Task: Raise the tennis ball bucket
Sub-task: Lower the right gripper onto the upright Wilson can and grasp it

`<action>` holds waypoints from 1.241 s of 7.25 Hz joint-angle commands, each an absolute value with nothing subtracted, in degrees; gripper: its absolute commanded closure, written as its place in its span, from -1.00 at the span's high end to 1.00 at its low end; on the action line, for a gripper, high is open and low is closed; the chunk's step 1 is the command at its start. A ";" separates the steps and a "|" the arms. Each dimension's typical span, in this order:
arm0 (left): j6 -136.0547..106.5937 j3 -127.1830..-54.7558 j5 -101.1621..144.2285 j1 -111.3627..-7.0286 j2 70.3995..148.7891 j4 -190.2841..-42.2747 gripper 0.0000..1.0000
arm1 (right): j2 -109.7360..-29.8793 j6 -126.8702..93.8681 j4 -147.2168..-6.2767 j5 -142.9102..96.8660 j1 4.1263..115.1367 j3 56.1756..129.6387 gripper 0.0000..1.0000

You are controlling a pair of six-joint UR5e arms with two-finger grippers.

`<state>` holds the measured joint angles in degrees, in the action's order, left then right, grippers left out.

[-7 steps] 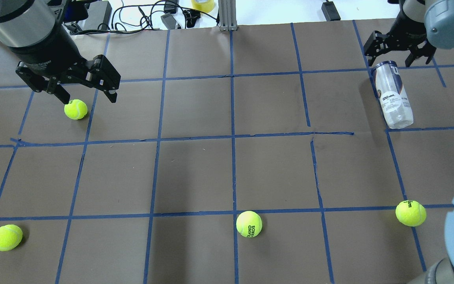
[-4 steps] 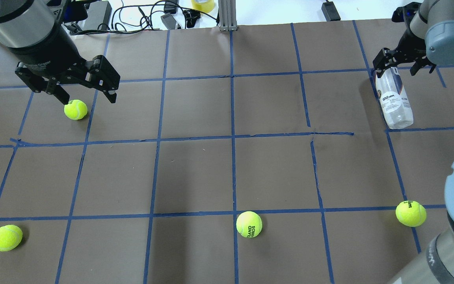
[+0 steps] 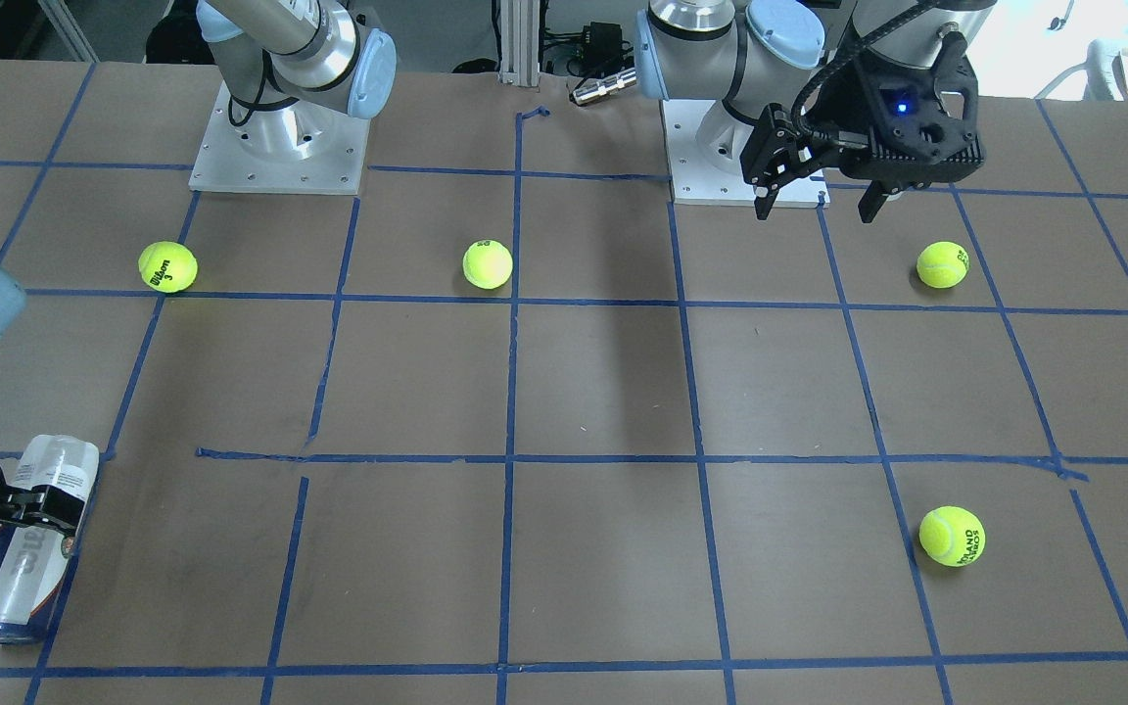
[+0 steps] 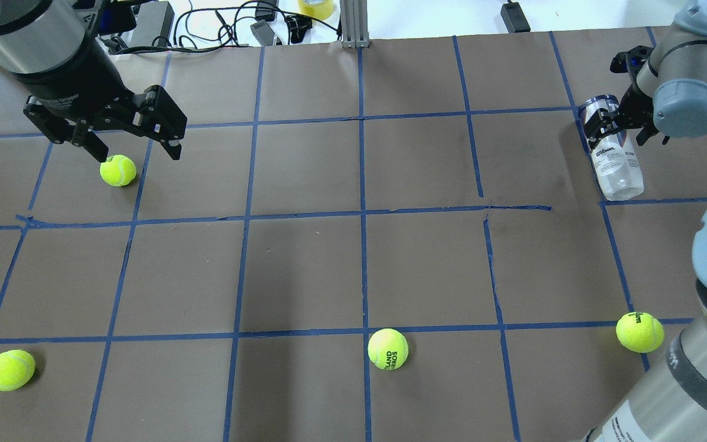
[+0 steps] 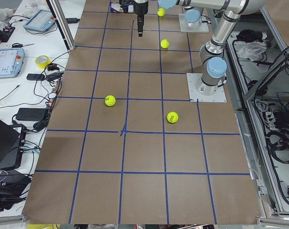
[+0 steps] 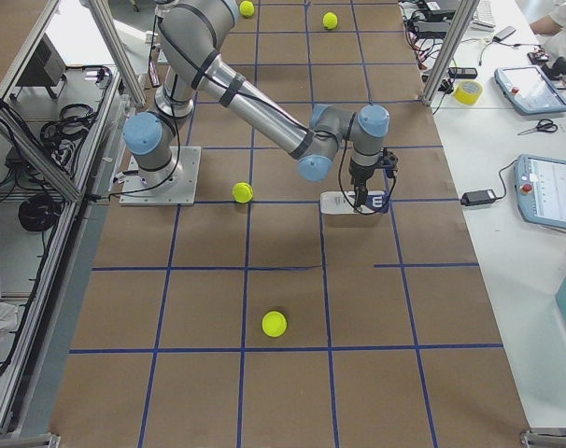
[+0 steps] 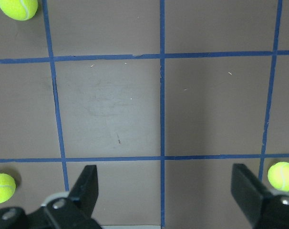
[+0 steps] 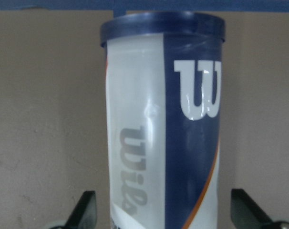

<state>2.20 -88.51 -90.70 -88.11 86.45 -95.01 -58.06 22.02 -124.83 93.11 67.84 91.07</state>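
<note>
The tennis ball bucket [image 4: 617,162] lies on its side at the table's far right, a clear can with a white and navy label. Its dark blue rim [image 8: 162,26] points away from the robot. My right gripper [image 4: 622,123] is open and low over the can's rim half. In the right wrist view its fingers [image 8: 85,210] stand on either side of the can [image 8: 159,119], with gaps. The front view shows the can [image 3: 30,534] at the left edge. My left gripper [image 4: 129,144] is open and empty, hovering by a tennis ball [image 4: 118,170] at the far left.
Three more tennis balls lie near the robot's side: left [image 4: 10,369], middle [image 4: 388,348] and right [image 4: 639,331]. Cables and power bricks [image 4: 224,24], a tape roll [image 4: 315,6] and an aluminium post [image 4: 353,24] stand past the far edge.
My right gripper has come from beyond the can's rim end down and toward the robot, and now straddles the can. The can and my left arm have not moved.
</note>
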 commanded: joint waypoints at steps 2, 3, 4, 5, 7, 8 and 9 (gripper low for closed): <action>2.20 -88.51 -90.70 -88.07 86.48 -95.01 1.00 | -55.02 22.32 -125.15 92.90 67.76 90.97 1.00; 2.20 -88.51 -90.70 -88.07 86.48 -94.92 1.00 | -55.02 22.24 -125.16 92.90 67.76 90.97 0.98; 2.20 -88.51 -90.70 -87.98 86.48 -95.01 1.00 | -54.93 22.15 -125.16 92.90 67.76 90.97 0.79; 2.20 -88.51 -90.70 -87.72 86.48 -94.92 1.00 | -54.93 21.71 -125.07 93.42 67.76 90.62 0.69; 2.20 -88.51 -90.70 -87.54 86.48 -95.01 1.00 | -55.37 21.53 -124.37 93.52 67.94 90.09 0.63; 2.20 -88.42 -90.70 -87.19 86.40 -95.10 1.00 | -55.55 21.97 -124.19 93.43 68.46 90.00 0.61; 2.20 -88.42 -90.79 -86.23 86.40 -95.18 1.00 | -56.33 21.89 -124.19 93.43 69.42 89.91 0.61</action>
<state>2.20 -88.45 -90.72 -87.09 86.43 -95.09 -55.66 21.82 -124.28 93.46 68.50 90.04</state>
